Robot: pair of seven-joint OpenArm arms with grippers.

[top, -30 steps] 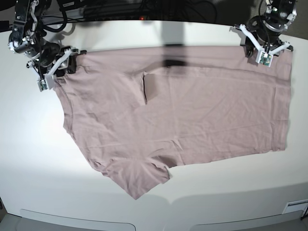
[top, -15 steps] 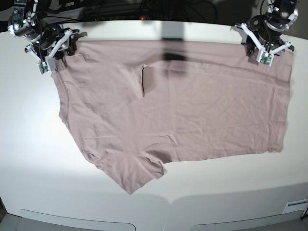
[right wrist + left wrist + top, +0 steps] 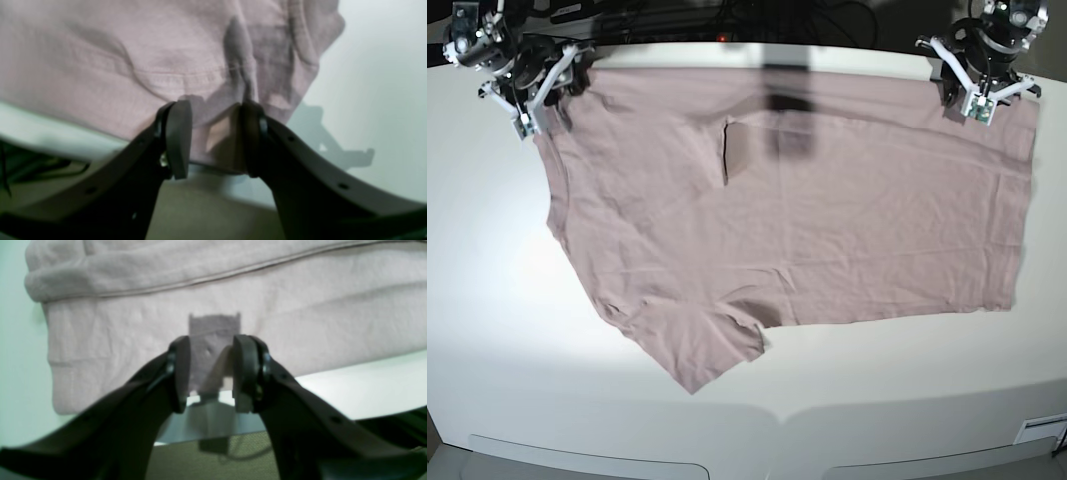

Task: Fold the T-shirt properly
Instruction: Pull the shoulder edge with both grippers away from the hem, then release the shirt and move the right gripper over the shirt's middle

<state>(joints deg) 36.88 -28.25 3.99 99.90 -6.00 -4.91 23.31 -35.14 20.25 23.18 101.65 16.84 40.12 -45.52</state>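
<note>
In the base view we see a white counter (image 3: pixel 507 300) with dark cables along its far edge. The T-shirt (image 3: pixel 827 220) lies spread flat across it, one sleeve pointing toward the near edge and a small flap folded over near the collar. The left tool (image 3: pixel 980 88) sits at the shirt's far corner on this view's right, the right tool (image 3: pixel 539 92) at the far corner on the left; from here their tips are too small to read. Against half a second ago, the shirt has slid toward the far edge, and both tools with it.

In the left wrist view, the left tool (image 3: pixel 210 373) stands parted with pink cloth (image 3: pixel 233 290) behind the gap (we cannot tell whether it pinches the hem). The counter's edge below is blurred.

In the right wrist view, the right tool (image 3: pixel 213 140) shows bunched shirt (image 3: pixel 100 50) edge running down between its parted jaws; again a firm grasp is unclear.
</note>
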